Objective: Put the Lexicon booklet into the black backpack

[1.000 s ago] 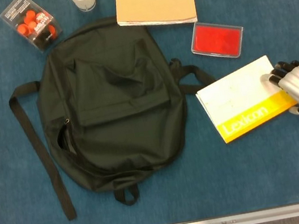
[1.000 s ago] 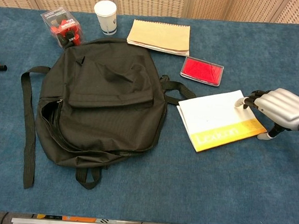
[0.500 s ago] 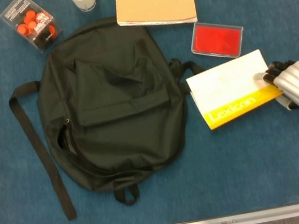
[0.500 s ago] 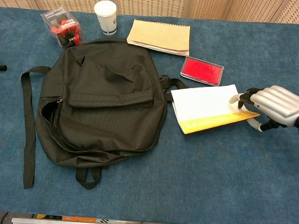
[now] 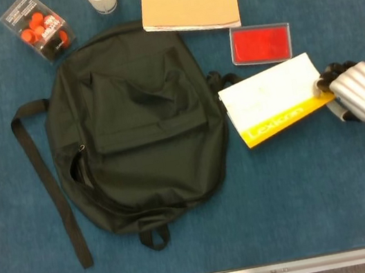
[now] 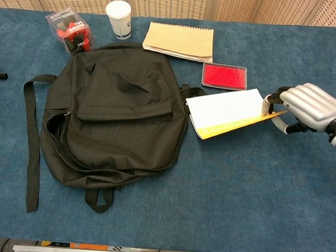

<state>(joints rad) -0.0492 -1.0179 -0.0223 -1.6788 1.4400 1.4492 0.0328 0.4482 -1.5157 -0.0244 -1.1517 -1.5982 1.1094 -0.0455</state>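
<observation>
Right hand [image 5: 360, 90] pinched the right edge of the Lexicon booklet [image 5: 273, 99], fingers on top, thumb apparently underneath. Booklet tilted, its left end close beside the black backpack [image 5: 135, 127], possibly over a strap. Red tray [image 5: 261, 44] just behind the booklet. Left hand unseen.

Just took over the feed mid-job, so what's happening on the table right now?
The right hand grips the far-right corner of the Lexicon booklet and holds it tilted off the blue table, its other end beside the black backpack. The booklet is not yet inside the backpack. A red stamp pad lies close behind it. The left hand is not in view.
</observation>
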